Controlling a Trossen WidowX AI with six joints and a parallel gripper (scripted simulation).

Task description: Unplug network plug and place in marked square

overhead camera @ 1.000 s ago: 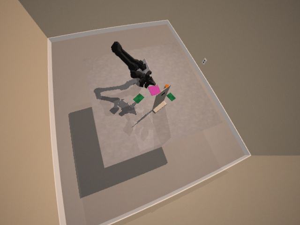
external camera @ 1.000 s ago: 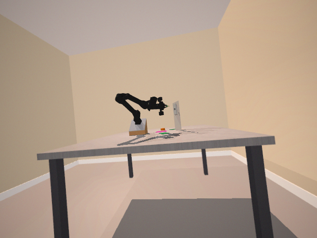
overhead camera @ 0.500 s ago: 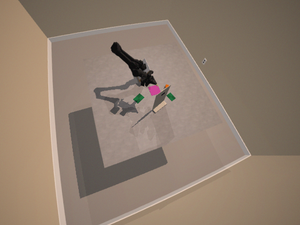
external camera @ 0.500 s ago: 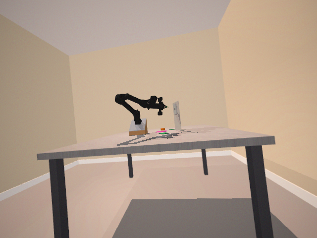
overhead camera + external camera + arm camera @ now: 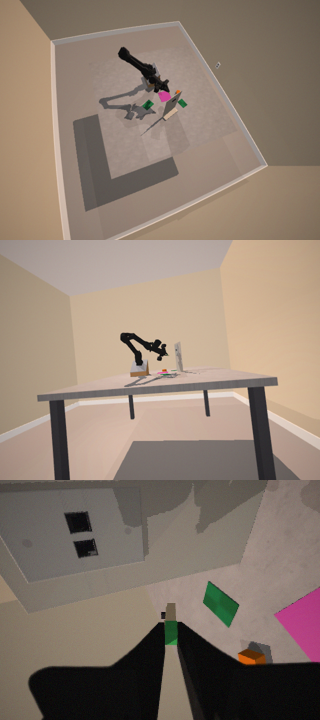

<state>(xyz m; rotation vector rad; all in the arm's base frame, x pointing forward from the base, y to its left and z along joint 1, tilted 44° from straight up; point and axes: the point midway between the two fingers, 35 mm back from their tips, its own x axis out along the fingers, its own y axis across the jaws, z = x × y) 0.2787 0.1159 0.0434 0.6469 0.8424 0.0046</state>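
Observation:
My gripper [image 5: 169,92] [image 5: 167,354] [image 5: 170,627] is shut on the plug [image 5: 171,634], a small green body with a beige front part. The plug is out of the socket, held in the air in front of the upright grey panel [image 5: 169,106] [image 5: 178,361] [image 5: 195,550] with a gap between. The panel's light faceplate [image 5: 117,535] shows two dark openings, both empty. A flat magenta square [image 5: 164,96] [image 5: 162,372] [image 5: 306,625] lies on the table below, on the arm's side of the panel. The plug's tab cannot be made out.
One green patch [image 5: 147,104] [image 5: 165,374] lies on the arm's side; another green patch [image 5: 182,103] [image 5: 220,604] lies beyond the panel. An orange block [image 5: 178,91] [image 5: 164,370] [image 5: 251,657] stands near the magenta square. The panel's beige foot [image 5: 170,114] rests on the table.

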